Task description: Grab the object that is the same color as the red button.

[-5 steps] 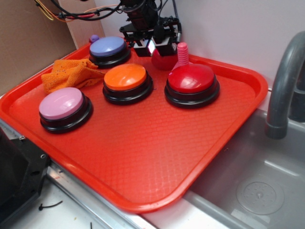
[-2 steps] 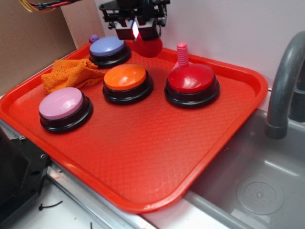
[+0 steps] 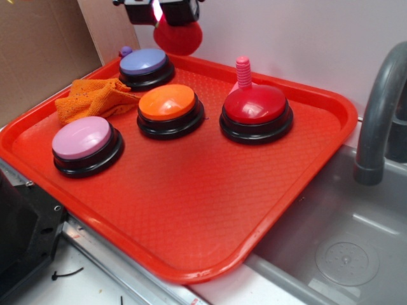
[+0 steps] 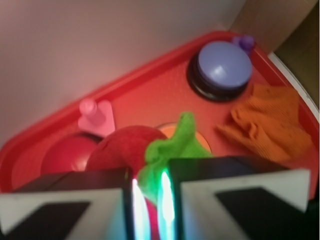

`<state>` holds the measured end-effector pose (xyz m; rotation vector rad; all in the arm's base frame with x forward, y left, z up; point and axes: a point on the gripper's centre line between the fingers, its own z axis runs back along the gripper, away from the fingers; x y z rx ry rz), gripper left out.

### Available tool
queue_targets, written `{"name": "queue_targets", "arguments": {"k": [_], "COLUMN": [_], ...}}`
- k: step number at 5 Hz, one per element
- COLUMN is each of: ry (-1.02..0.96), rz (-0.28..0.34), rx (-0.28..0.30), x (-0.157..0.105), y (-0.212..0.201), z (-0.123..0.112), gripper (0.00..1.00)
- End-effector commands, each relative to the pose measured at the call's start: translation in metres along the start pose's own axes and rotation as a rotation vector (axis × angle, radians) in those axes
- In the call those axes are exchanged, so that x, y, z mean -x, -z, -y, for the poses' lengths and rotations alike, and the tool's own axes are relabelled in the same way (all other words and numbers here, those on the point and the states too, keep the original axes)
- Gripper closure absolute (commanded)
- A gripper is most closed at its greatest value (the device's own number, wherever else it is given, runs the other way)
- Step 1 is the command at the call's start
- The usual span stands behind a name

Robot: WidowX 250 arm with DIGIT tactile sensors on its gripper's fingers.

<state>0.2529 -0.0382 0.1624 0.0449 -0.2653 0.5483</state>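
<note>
- My black gripper (image 3: pixel 166 14) pinches the small fuzzy red plush strawberry (image 3: pixel 178 37) by what seems, in the blurred wrist view, its green leaf tip (image 4: pixel 172 146)
- It hangs clear above the red plastic tray (image 3: pixel 210 210), off to one side of the glossy red dome button (image 3: pixel 255 105)
- The grab looks done; next I need only hold firm

The gripper (image 4: pixel 148 200) pinches the red plush toy (image 4: pixel 124 150) by its green leaf (image 4: pixel 172 147), high above the tray (image 4: pixel 150 95). Below lie the red button (image 4: pixel 65 156), a pink peg (image 4: pixel 95 116), a purple button (image 4: pixel 223 66) near the tray's corner, and an orange cloth (image 4: pixel 270 122).
</note>
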Motion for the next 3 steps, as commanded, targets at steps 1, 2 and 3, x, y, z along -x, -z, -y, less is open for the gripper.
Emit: {"name": "queue_targets", "arguments": {"k": [1,2,3], "ry": [0.081,0.123,0.124], "rz": [-0.089,-0.101,-0.126], "rx": [0.092,0.102,0.105], "x": [0.024,0.04,0.039], "y": [-0.044,-0.045,-0.04], "z": [-0.002,0.001,0.0], "gripper": [1.0,1.0,1.0]}}
